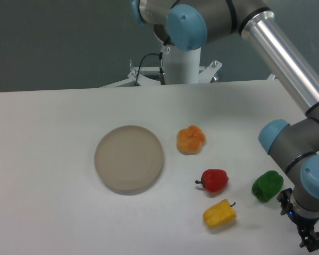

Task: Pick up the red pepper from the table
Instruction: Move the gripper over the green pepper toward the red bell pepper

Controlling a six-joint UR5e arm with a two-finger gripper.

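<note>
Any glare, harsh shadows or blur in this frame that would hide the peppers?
Fixed camera: soft even light, faint shadows under the red pepper and plate; small highlight on the pepper; slightly soft focus overall; the claw is cut off at the corner.

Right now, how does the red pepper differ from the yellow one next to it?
The red pepper is glossy red and rounded; the yellow pepper is yellow and blockier. The red pepper's stem points left, the yellow pepper's to the upper right. The red one lies farther from the camera. Both are similar in size and lie apart on the white table.
</note>
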